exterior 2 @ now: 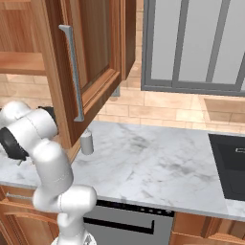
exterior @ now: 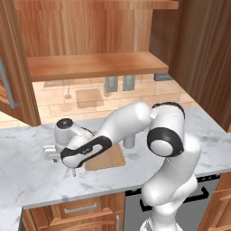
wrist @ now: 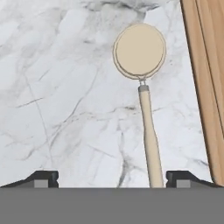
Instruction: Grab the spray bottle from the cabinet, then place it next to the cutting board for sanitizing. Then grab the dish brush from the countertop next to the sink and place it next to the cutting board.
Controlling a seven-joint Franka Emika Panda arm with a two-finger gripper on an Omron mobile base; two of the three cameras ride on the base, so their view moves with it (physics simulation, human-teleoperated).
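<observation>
Hand view — gripper [wrist: 112, 178] wide open, holding nothing, above dish brush [wrist: 144, 83] flat on countertop [wrist: 57, 96] beside cutting board [wrist: 205, 78].

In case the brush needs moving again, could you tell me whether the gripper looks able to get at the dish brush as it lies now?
Probably yes: the gripper is open just above the dish brush, which lies uncovered on the countertop beside the cutting board.

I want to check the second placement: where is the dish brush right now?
In the hand view the dish brush lies flat on the marble countertop, just beside the cutting board's edge at the right, its handle running down between the open claw's tips.
</observation>
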